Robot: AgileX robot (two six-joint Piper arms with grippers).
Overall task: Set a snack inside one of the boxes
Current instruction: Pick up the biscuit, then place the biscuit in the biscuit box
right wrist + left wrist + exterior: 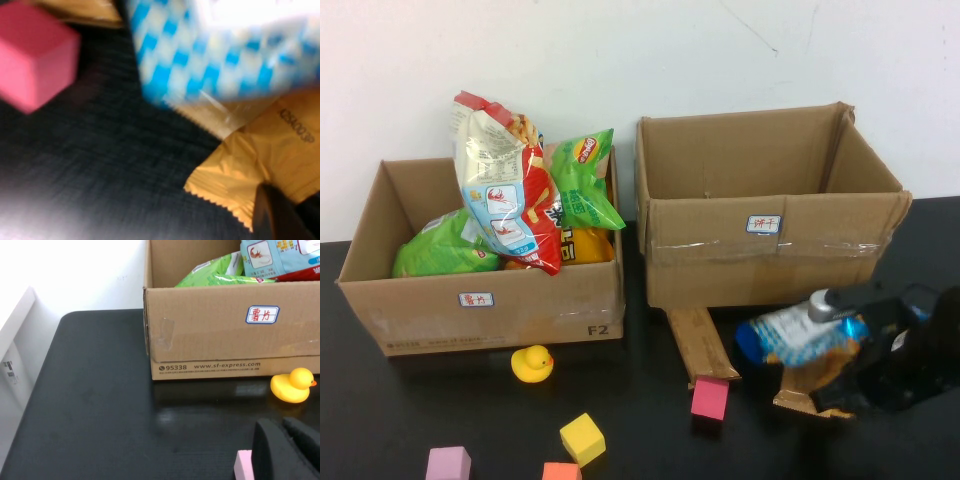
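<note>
A blue-and-white checked snack bag lies on the black table in front of the empty right box, on top of an orange snack packet. My right gripper is at the packet's right end. In the right wrist view its dark fingers grip the packet, with the checked bag beyond it. The left box holds several chip bags. My left gripper is out of the high view; it hovers well above the table, fingers together and empty, near the left box.
A yellow duck sits before the left box. A magenta block, a yellow block, an orange block and a light pink block lie at the front. A brown snack packet lies by the right box.
</note>
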